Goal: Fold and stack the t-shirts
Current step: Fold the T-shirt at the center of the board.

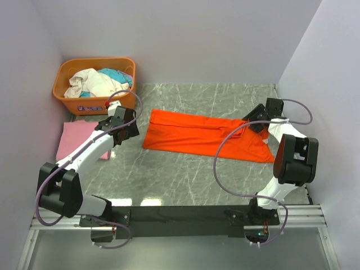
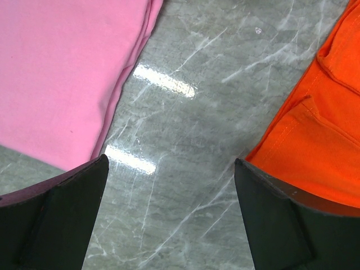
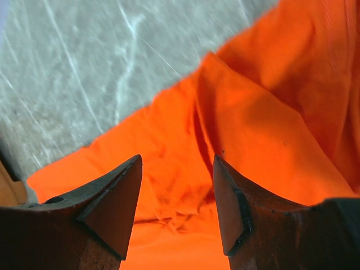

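Pink t-shirt (image 1: 76,139) lay at the table's left edge, folded into a flat rectangle. Smooth knit, with layered edges showing on the left wrist view. Behind it, in the far-left corner, sat a rigid orange plastic basket (image 1: 61,89) holding crumpled whitish and teal cloth.

Left gripper (image 2: 171,169) was released, jaws fully spread, holding nothing. Only the glossy grey veined marble table (image 1: 185,180) showed between them. The pink shirt sat just left of that gripper and the orange-red t-shirt (image 1: 197,134) just right of it.

The orange-red shirt lay mid-table as a long strip running left to right, partly folded lengthwise. Stitched hems showed at its left end; its right end was rumpled.

Right gripper (image 3: 177,163) was over that right end, jaws part-way apart, not clamped. Creased cloth lay below and between its dark fingers. Couldn't tell whether the tips touched the fabric.
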Motion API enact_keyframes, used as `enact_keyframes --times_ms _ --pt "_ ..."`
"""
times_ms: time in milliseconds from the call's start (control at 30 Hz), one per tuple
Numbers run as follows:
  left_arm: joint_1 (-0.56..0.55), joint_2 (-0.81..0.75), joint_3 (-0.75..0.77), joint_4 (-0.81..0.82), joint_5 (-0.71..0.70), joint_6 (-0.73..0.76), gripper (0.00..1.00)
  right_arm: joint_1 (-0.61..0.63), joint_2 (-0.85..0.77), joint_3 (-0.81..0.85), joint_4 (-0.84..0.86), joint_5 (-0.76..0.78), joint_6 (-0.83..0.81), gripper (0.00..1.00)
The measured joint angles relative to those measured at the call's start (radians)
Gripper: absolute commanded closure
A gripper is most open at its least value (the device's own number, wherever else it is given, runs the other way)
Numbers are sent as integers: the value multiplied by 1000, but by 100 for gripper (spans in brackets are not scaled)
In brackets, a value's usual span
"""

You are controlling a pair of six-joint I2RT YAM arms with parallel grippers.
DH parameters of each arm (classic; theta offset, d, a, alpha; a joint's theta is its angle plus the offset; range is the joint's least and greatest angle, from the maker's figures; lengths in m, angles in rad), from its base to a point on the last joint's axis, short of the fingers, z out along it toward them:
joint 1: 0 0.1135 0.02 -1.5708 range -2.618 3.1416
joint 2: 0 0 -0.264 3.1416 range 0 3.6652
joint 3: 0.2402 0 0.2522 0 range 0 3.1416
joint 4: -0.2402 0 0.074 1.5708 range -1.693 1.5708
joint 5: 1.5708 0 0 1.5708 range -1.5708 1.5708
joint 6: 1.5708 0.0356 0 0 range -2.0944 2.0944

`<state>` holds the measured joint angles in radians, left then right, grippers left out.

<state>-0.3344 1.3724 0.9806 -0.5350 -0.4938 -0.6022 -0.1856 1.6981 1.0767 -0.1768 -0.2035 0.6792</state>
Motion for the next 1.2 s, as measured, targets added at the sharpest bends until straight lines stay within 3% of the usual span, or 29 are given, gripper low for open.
enact_keyframes --times_ms 233,600,1200 --pt "0 -1 0 0 0 0 1 2 -18 -104 8 -8 21 40" --pt "0 -1 0 0 1 0 1 32 -6 -132 44 -28 57 40" --pt "0 -1 0 0 1 0 0 95 82 24 26 -54 68 40"
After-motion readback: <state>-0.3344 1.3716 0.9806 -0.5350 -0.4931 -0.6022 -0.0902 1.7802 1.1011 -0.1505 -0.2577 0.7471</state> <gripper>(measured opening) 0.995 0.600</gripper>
